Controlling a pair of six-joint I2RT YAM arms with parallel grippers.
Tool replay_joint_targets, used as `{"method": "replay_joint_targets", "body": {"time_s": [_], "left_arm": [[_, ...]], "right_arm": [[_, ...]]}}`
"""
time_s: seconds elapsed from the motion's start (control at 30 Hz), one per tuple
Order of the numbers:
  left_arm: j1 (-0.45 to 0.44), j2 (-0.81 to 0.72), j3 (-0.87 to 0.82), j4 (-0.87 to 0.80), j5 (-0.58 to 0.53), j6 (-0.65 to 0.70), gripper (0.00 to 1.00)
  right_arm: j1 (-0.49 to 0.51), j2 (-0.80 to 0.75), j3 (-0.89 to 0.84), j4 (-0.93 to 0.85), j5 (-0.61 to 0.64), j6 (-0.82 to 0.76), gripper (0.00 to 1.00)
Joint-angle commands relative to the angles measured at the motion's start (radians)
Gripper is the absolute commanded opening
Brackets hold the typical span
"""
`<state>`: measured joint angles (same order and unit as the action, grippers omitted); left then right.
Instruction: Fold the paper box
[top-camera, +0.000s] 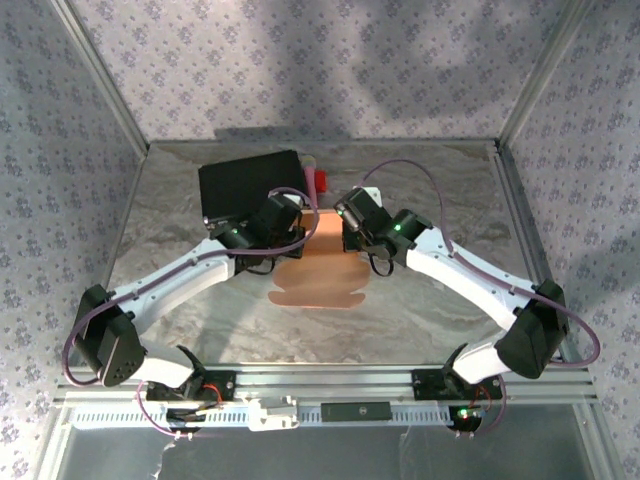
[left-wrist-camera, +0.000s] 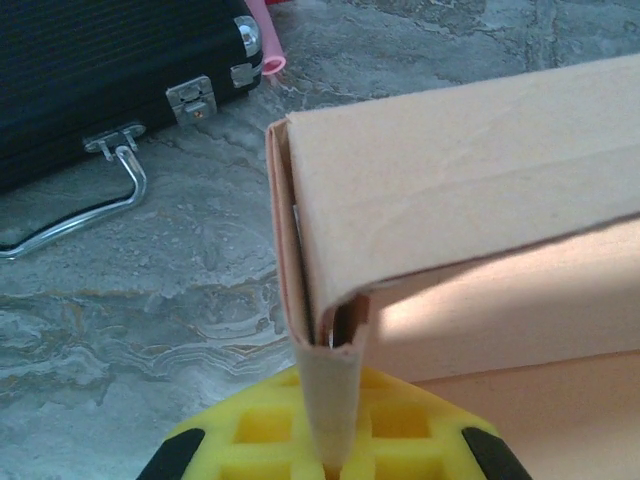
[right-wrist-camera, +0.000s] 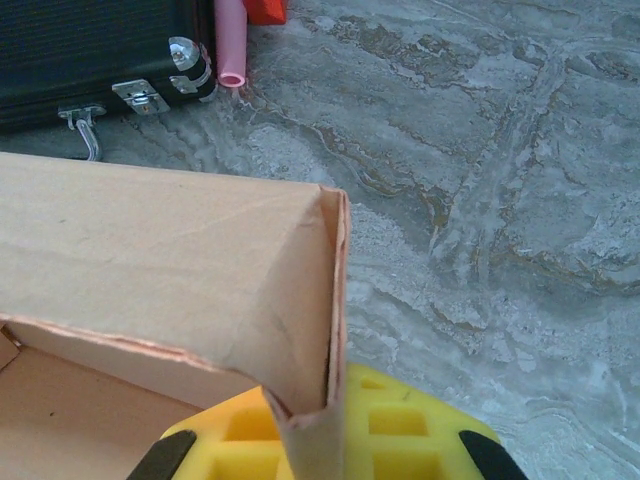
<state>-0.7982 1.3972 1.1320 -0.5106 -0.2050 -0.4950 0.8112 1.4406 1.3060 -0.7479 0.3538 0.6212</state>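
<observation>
**A:** How is the left end effector (left-wrist-camera: 330, 455) standing?

**B:** It is pressed together on a thin flap at the left end of the paper box (left-wrist-camera: 460, 170). The flap goes down between its yellow pads (left-wrist-camera: 262, 432).

**A:** And the right end effector (right-wrist-camera: 315, 450)?

**B:** It pinches the opposite end in the same way, at the corner where the raised wall meets the end flap.

**A:** Where is the box lying?

**B:** In the middle of the surface (top-camera: 440, 200), between the two arms. One long wall is raised. The near part lies flat, with a wavy edge toward the bases.

**A:** What room is around it?

**B:** At the far left a black case (top-camera: 245, 185) lies near the box but apart from it. A pink tube (left-wrist-camera: 262, 40) is just beside the corner of the case. To the right of the box, open surface goes as far as the frame rail.
</observation>
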Motion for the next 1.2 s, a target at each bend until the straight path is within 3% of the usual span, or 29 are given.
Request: {"method": "replay_joint_targets", "body": {"time_s": [0.0, 0.1, 0.17, 0.2, 0.33, 0.4, 0.5, 0.97, 1.0, 1.1, 1.17], "left_arm": [[-0.037, 0.002, 0.008, 0.023, -0.058, 0.001, 0.00], [-0.046, 0.000, 0.008, 0.033, -0.039, 0.011, 0.00], [-0.049, -0.007, -0.009, 0.057, -0.011, 0.015, 0.17], [-0.049, -0.014, -0.021, 0.070, 0.000, 0.009, 0.21], [-0.048, -0.016, -0.046, 0.074, 0.004, -0.004, 0.25], [-0.049, -0.013, -0.059, 0.080, 0.000, -0.007, 0.21], [-0.049, -0.014, -0.062, 0.082, -0.016, -0.006, 0.01], [-0.078, -0.020, -0.053, 0.067, -0.102, -0.021, 0.00], [-0.078, -0.025, -0.053, 0.065, -0.105, -0.020, 0.02], [-0.079, -0.049, -0.052, 0.057, -0.115, -0.020, 0.31], [-0.079, -0.071, -0.045, 0.046, -0.121, -0.019, 0.40]], "right_arm": [[0.010, -0.014, 0.028, 0.049, -0.047, 0.024, 0.00], [0.009, -0.015, 0.023, 0.050, -0.046, 0.025, 0.00], [0.006, -0.017, 0.022, 0.050, -0.045, 0.026, 0.00], [0.006, -0.017, 0.020, 0.051, -0.045, 0.027, 0.00], [0.003, -0.020, 0.020, 0.052, -0.044, 0.028, 0.00], [0.004, -0.020, 0.019, 0.053, -0.045, 0.027, 0.00], [0.003, -0.019, 0.019, 0.054, -0.045, 0.029, 0.00], [0.016, -0.009, 0.026, 0.054, -0.041, 0.029, 0.00], [0.017, -0.010, 0.026, 0.053, -0.040, 0.029, 0.00], [0.015, -0.008, 0.026, 0.053, -0.040, 0.028, 0.00], [0.015, -0.009, 0.026, 0.054, -0.041, 0.028, 0.00]]}}
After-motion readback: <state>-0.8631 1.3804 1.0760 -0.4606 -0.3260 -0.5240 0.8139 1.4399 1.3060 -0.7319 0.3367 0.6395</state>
